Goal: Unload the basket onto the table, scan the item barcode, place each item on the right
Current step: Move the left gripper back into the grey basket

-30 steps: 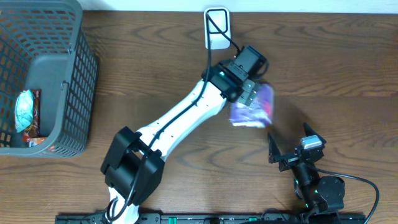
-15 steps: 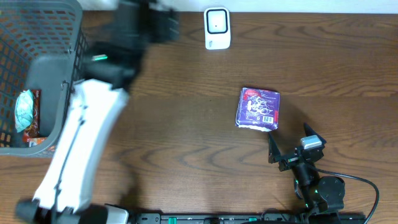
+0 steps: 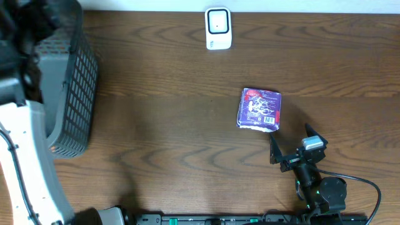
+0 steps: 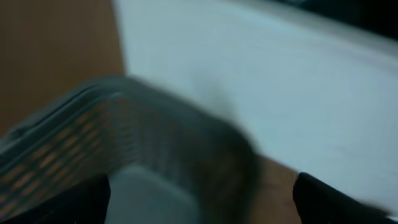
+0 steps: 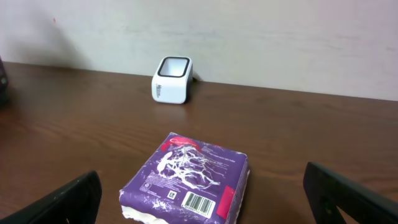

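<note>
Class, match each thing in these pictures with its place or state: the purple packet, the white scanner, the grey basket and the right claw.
Things:
1. purple packet
2. white scanner
3. grey basket
4. right claw

Places or states:
a. at the far left of the table
b. open and empty, near the front edge
c. lying flat, barcode facing up
d. standing by the far edge

Pairs: 1-c, 2-d, 3-a, 4-b.
</note>
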{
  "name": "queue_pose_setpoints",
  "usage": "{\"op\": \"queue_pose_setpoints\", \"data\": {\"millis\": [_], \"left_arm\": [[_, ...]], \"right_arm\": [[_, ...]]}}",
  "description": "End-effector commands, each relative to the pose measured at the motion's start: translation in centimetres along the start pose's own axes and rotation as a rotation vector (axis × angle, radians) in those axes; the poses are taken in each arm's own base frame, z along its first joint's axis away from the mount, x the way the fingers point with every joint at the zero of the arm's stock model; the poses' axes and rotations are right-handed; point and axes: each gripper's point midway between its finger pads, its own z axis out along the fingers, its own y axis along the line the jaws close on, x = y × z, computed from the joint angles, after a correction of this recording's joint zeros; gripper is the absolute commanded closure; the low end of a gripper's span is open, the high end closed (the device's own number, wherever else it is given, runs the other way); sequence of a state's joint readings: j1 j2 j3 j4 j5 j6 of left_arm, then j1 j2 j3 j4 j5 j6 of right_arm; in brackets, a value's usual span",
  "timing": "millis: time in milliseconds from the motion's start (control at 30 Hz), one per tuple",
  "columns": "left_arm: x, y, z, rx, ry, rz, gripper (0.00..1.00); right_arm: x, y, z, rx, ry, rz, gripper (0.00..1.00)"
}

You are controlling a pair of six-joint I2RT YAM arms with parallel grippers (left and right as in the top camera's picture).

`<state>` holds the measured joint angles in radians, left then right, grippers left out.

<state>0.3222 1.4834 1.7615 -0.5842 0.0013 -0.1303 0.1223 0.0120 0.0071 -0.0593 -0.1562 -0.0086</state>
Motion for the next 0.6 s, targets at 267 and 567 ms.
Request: {"op": "queue_pose_setpoints", "data": {"millis": [267,567], "left_arm": [[12.2,11.5,7.3,-0.302,0.435,-0.087,0.07],[20.2,16.7,7.8,-0.561,0.706,-0.106,0.07]], "right_arm": [[0.0,-0.1,0.0,0.005,-0.001,0.008,0.01],[0.0,-0.1,0.0,0.005,-0.001,0.008,0.01]]}}
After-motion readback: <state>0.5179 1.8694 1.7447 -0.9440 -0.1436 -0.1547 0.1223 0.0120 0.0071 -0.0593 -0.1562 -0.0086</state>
